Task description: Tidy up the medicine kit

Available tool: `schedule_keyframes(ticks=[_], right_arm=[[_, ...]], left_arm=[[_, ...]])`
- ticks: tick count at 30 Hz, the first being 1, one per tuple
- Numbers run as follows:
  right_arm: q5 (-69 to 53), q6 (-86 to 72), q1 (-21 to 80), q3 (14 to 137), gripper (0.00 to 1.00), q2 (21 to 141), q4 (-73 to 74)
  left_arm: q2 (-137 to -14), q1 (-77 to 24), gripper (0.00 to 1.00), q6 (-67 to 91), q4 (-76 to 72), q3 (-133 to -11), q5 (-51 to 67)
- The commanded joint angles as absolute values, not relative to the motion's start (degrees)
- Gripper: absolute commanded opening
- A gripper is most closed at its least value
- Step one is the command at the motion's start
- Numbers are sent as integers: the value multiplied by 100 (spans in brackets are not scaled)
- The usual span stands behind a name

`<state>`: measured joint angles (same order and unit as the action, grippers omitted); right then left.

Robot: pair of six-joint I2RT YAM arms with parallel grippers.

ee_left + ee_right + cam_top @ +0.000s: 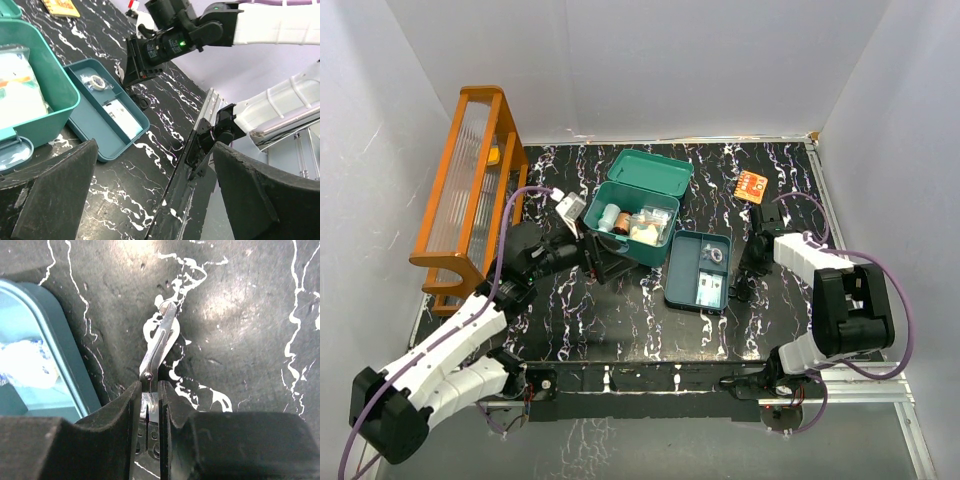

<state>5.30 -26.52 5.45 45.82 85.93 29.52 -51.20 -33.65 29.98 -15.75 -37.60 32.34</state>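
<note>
Right wrist view: my right gripper point(150, 387) is pinched on a small pair of scissors point(161, 342) just behind the pivot. The blades lie flat on the table point(240, 315), right beside the long right side of the tray point(682, 270). My left gripper point(155, 145) hangs with its fingers spread wide and nothing between them, by the near left corner of the box point(635, 252).

The medicine kit sits mid-table, toward the far edge. The box has its lid point(652, 170) thrown back, and the tray lies just off the box's near right corner.

I judge the scissors to be thin, stiff and slick. In so narrow a pinch they could swivel, so the pivot seems the best place to hold them. The box looks like rigid, smooth plastic and probably light, so I would take it by a wall. The tray is shallow and thin-rimmed. I would grip a short end and keep it level, or the loose pieces inside may slide.

The table is hard, glossy black marble-print, so things will likely skid when nudged. A wooden rack point(470, 180) lines the left edge and an orange card point(752, 186) lies near the far right corner. White walls close in on three sides, and I find the most room toward the near edge.
</note>
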Motion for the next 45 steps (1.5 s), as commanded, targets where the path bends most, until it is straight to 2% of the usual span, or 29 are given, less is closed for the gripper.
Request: schedule_keyframes(ticks=[1, 9, 17, 28, 37, 45], right_arm=[[447, -2958, 579, 4446, 17, 8104, 2769], [500, -3155, 579, 4199, 18, 7567, 2759], [501, -2946, 577, 4271, 32, 7990, 2777], [389, -2716, 664, 4302, 32, 8374, 2764], [1161, -2815, 1062, 4577, 31, 8886, 3073], [1171, -2971, 1077, 4569, 6, 9036, 2967]], left_arm=[[-5395, -3472, 99, 3329, -1929, -3837, 3286], [-5732, -3781, 99, 3680, -2064, -3786, 2783], [-6208, -4252, 99, 3650, -2226, -3945, 2523], [-6663, -4760, 99, 3365, -2291, -4085, 2303], [-6644, -4823, 99, 3138, -2125, -4107, 2094], [-6538, -4825, 99, 2957, -1910, -4107, 2008]])
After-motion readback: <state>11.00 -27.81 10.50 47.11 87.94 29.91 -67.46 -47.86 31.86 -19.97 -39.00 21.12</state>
